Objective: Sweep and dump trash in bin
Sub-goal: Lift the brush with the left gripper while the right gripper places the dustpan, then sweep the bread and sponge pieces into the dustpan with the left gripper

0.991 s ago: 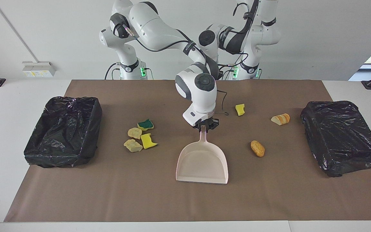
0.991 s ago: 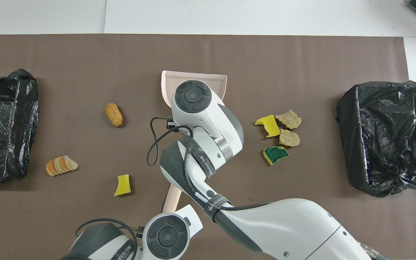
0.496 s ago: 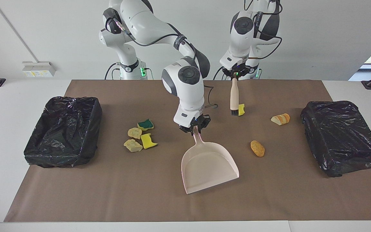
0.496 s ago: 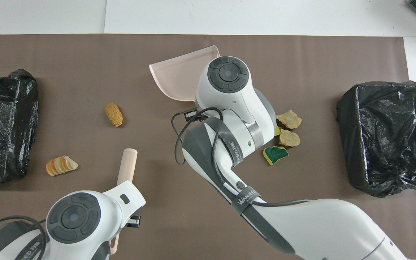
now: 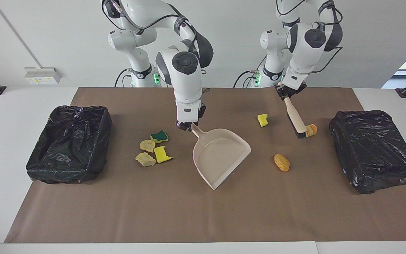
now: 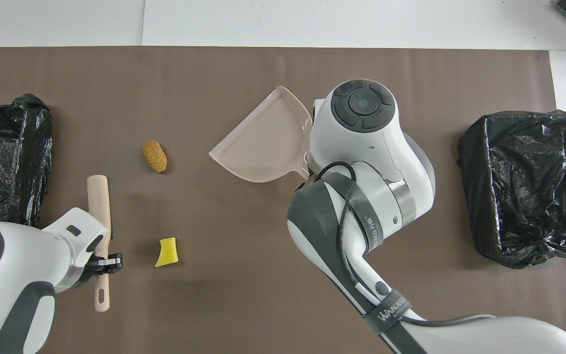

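The right gripper (image 5: 187, 126), clamped on the dustpan (image 5: 220, 155) handle, holds it tilted just beside four trash scraps (image 5: 153, 148). The left gripper (image 5: 287, 94), closed on the brush (image 5: 296, 120), has its bristles at the sliced bread chunk (image 5: 311, 129). Sweeping seems about to begin, so the pan's lip likely needs setting flat beside the scraps being brushed.

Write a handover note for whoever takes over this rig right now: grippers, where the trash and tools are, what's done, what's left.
Left gripper: shut on the brush, bristles down at the sliced bread piece, near the bin at the left arm's end.
Right gripper: shut on the dustpan handle; pan mid-table, empty.
Trash: seven scraps, all on the mat. Cluster of four beside the dustpan, toward the other bin; yellow sponge piece, brown chunk and bread piece toward the left arm's end.
Done: both tools picked up.
Left: sweep everything into the pan, dump in a bin.
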Controlling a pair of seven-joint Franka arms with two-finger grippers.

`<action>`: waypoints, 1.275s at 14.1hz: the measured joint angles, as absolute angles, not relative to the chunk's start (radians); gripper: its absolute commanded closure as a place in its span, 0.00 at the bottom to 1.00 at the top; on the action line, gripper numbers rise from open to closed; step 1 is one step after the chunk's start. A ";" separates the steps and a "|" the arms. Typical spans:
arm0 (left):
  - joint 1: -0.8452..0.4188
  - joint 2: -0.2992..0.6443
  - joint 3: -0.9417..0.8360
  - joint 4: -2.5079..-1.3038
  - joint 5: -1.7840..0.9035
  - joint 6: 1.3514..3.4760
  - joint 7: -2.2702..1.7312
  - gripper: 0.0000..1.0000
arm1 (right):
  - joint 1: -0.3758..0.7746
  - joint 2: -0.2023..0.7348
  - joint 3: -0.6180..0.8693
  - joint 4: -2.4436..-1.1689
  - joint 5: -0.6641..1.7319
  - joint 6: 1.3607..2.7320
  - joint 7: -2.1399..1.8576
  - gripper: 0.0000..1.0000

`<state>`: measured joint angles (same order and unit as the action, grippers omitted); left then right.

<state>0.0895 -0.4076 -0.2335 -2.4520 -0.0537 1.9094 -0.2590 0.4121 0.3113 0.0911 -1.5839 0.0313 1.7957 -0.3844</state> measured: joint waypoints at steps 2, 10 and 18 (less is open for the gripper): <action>0.082 -0.368 -0.120 -2.453 -0.014 1.949 -0.255 1.00 | 0.412 0.283 0.091 -1.644 0.031 1.799 -0.538 1.00; 0.092 -0.284 0.008 -2.543 0.042 2.011 -0.253 1.00 | 0.421 0.228 0.093 -1.787 -0.045 1.818 -0.860 1.00; -0.120 -0.289 -0.122 -2.547 -0.039 1.973 -0.425 1.00 | 0.488 0.150 0.093 -1.954 -0.103 1.929 -0.621 1.00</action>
